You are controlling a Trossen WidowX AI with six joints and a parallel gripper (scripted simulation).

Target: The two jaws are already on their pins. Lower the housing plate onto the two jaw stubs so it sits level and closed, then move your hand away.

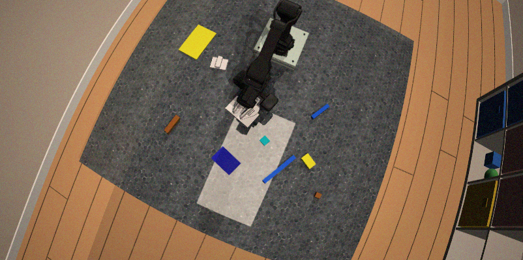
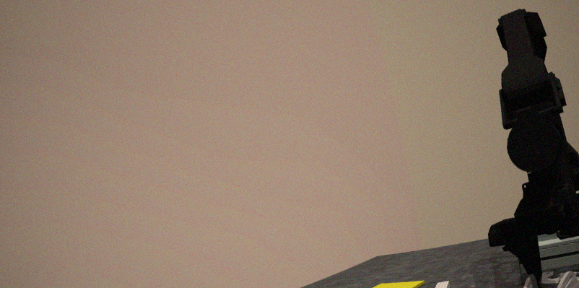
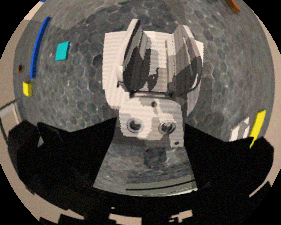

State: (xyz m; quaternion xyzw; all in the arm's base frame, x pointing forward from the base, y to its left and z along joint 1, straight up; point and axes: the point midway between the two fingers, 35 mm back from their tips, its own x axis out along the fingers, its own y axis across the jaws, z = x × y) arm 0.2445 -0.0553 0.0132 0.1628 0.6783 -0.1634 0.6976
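Observation:
The pale housing plate (image 3: 152,115), with two round holes, is between the two black fingers of my gripper (image 3: 149,124), which is shut on it. The left jaw (image 3: 130,43) and right jaw (image 3: 186,43) stand side by side on the white base (image 3: 111,56) (image 1: 249,122), with dark shadows across them. The plate's far edge overlaps the jaws' near ends in the wrist view. Whether it touches the stubs or how level it sits cannot be told. In the top view the arm hides the plate; in the exterior view only pale jaw tips show at the bottom edge.
A light mat (image 1: 234,193) carries a dark blue block (image 1: 225,160) and a teal piece (image 1: 264,140). A long blue bar (image 1: 278,169) crosses its edge. A small white object (image 1: 218,62) and a yellow sheet (image 1: 197,41) lie left of the arm; an orange bar (image 1: 171,124) lies farther out.

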